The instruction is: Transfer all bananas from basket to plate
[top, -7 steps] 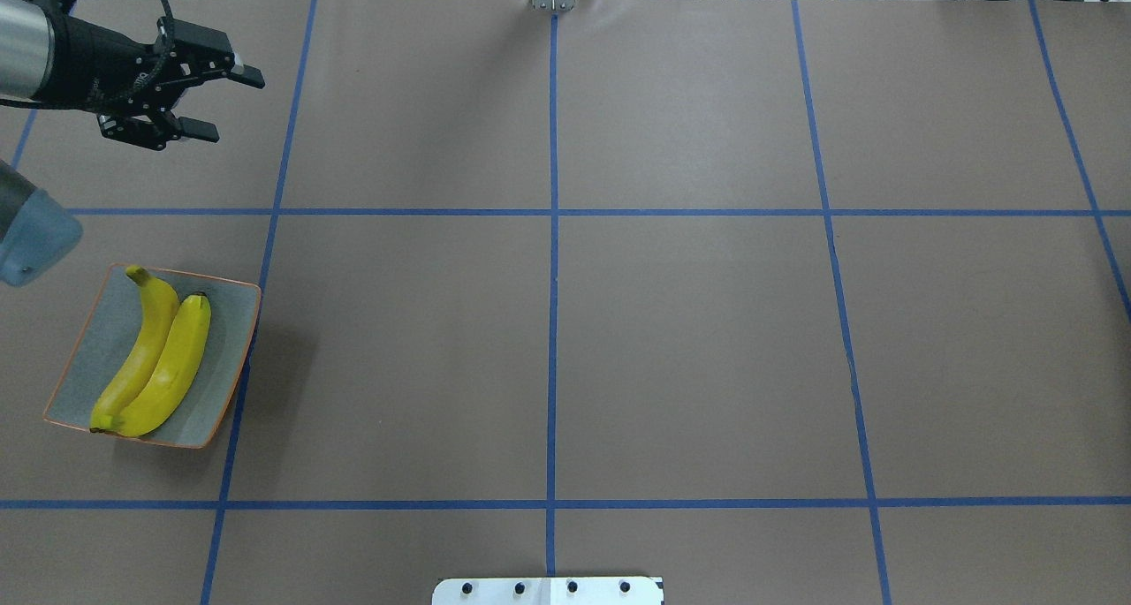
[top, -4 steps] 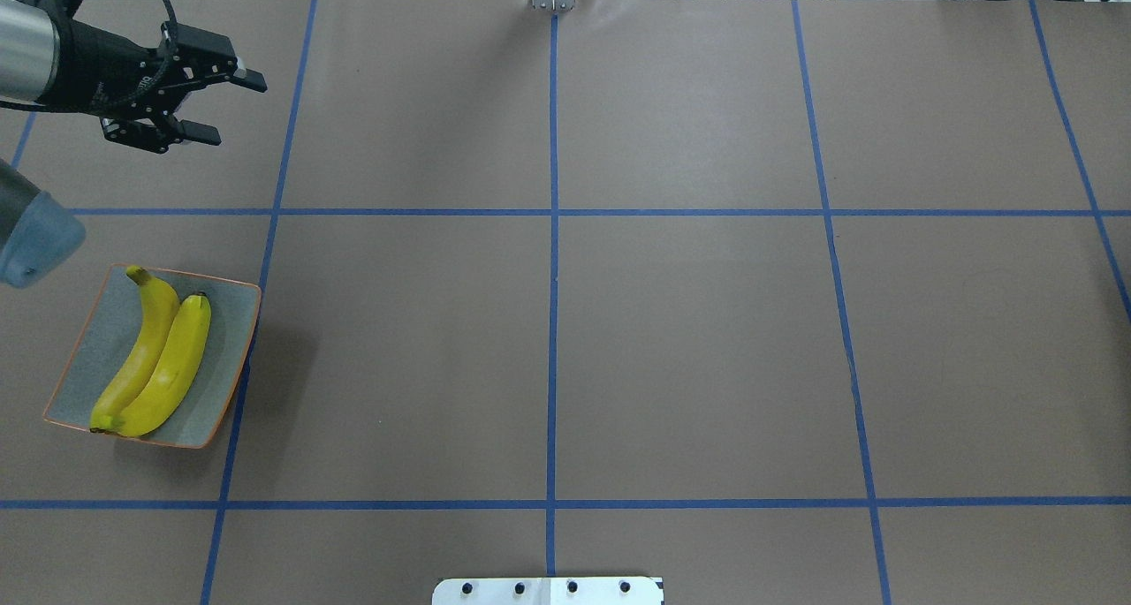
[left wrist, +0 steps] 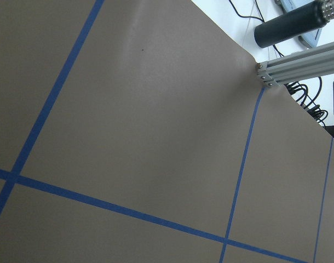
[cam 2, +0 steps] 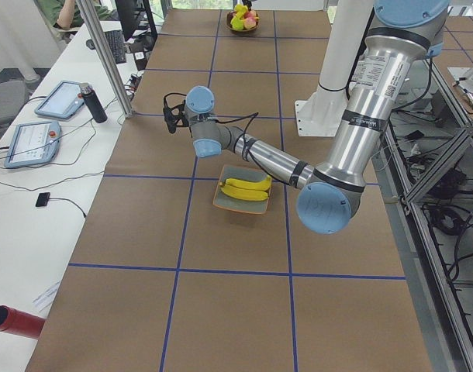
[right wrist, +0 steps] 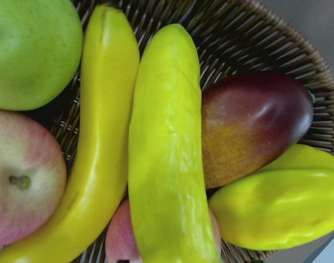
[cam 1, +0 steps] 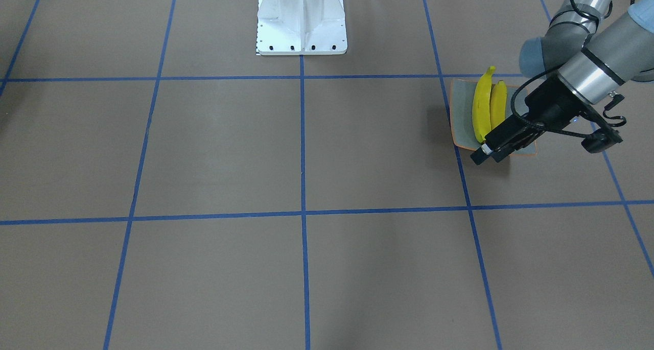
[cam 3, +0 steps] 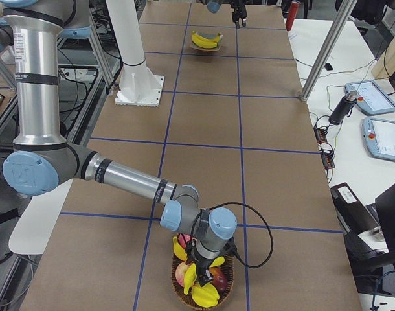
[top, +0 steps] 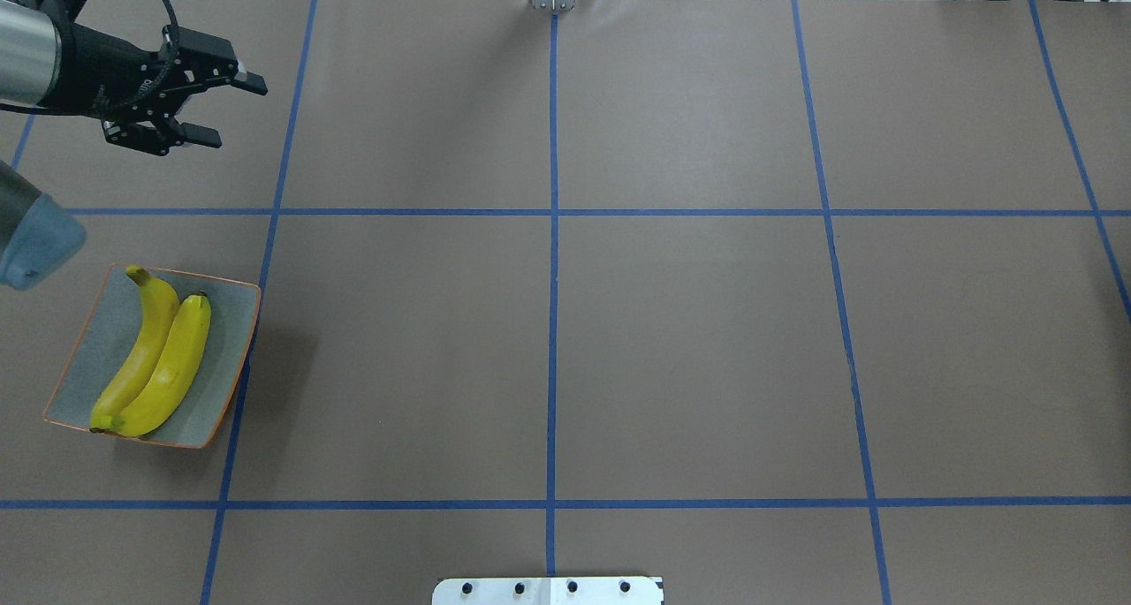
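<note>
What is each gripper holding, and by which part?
The left gripper is open, holding nothing. The right gripper is at the basket; it holds nothing yet.

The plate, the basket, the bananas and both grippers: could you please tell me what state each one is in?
plate: upright, holding two bananas.
bananas on the plate: lying side by side, touching.
basket: holding mixed fruit.
bananas in the basket: two, not yet moved, lying among other fruit.
left gripper: open, empty, away from the plate.
right gripper: down at the basket; mostly open; whether it is closing cannot be told.
</note>
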Motion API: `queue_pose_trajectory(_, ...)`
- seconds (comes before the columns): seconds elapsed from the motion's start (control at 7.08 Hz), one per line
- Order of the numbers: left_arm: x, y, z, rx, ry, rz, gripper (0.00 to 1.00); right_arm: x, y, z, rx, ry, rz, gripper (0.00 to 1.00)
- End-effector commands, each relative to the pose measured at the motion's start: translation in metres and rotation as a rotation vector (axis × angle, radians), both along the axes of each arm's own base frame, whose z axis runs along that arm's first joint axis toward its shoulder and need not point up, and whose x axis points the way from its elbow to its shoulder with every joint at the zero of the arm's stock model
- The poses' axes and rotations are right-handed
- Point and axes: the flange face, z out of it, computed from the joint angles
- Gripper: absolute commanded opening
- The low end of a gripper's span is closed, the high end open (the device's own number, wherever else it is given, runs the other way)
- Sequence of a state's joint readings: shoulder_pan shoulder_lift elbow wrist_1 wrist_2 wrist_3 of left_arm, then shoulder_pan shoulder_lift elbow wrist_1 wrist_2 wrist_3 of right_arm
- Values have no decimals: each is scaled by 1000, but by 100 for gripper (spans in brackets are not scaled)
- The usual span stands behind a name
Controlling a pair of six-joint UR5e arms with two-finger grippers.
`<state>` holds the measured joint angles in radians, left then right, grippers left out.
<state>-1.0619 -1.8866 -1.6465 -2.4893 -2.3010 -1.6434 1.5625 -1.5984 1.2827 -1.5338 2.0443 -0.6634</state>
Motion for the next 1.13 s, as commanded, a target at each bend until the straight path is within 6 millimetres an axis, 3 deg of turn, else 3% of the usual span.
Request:
queue_pose_trajectory(0.0, 0, 1, 0, 2, 1, 0, 100, -4, -1, 0, 4, 1, -14, 4)
queue_pose_trajectory(0.28, 0, 1, 0, 0, 1, 2, 100, -4, -6, -5, 15, 4, -12, 0)
queue_pose_trajectory(0.71, -1, 2, 5, -6, -2, 2, 100, -4, -25, -37, 83, -4, -5, 0)
queue_pose_trajectory(0.99, 0, 2, 10, -12, -6, 3, 100, 12, -42, -55, 116, -14, 35, 0)
